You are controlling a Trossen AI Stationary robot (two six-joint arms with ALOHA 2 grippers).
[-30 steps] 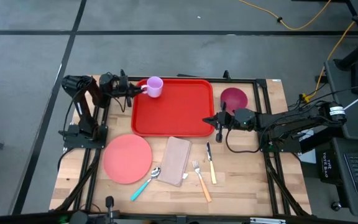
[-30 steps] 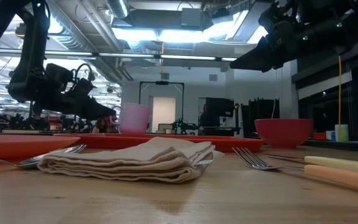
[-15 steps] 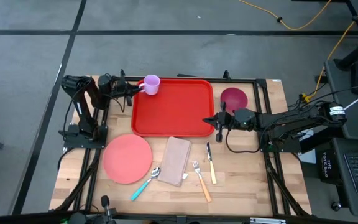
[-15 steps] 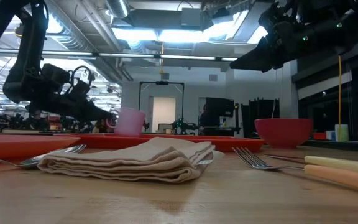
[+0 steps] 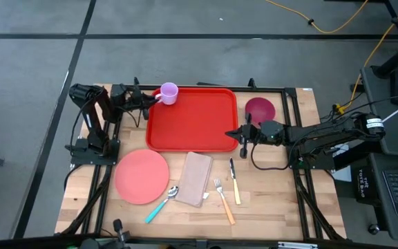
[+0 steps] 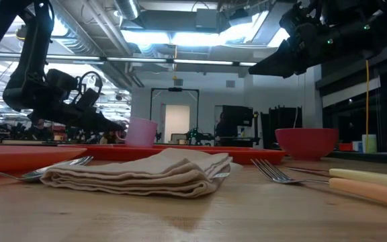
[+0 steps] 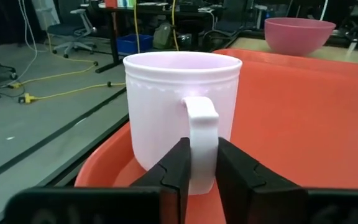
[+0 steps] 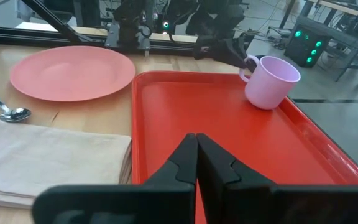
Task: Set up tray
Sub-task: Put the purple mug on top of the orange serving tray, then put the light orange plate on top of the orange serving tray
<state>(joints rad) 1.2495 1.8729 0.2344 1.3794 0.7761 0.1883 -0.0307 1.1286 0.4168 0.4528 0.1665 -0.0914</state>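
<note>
The red tray (image 5: 192,124) lies on the far half of the table. A pale pink mug (image 5: 168,93) stands upright in the tray's far left corner, also visible in the left wrist view (image 7: 182,106). My left gripper (image 5: 150,98) reaches in from the table's left and is shut on the mug's handle. My right gripper (image 5: 242,135) is shut and hovers above the tray's right rim near its near corner. In the right wrist view its fingers (image 8: 196,140) point across the tray (image 8: 229,137) toward the mug (image 8: 271,81). My left gripper pinches the mug's handle (image 7: 202,134) between its two fingers (image 7: 178,162). It comes in level from the table's left. The mug is upright, with its base on the tray's far left corner (image 7: 117,171).
A dark pink bowl (image 5: 260,108) sits on the table right of the tray. Near the front edge lie a round pink plate (image 5: 142,176), a folded beige napkin (image 5: 197,178), a teal-handled spoon (image 5: 161,202), an orange-handled fork (image 5: 223,199) and a yellow-handled knife (image 5: 234,181).
My left gripper has carried the mug a short way toward the tray's far left corner and downward. The mug now sits lower than a second ago and has stayed still for the last half second.
</note>
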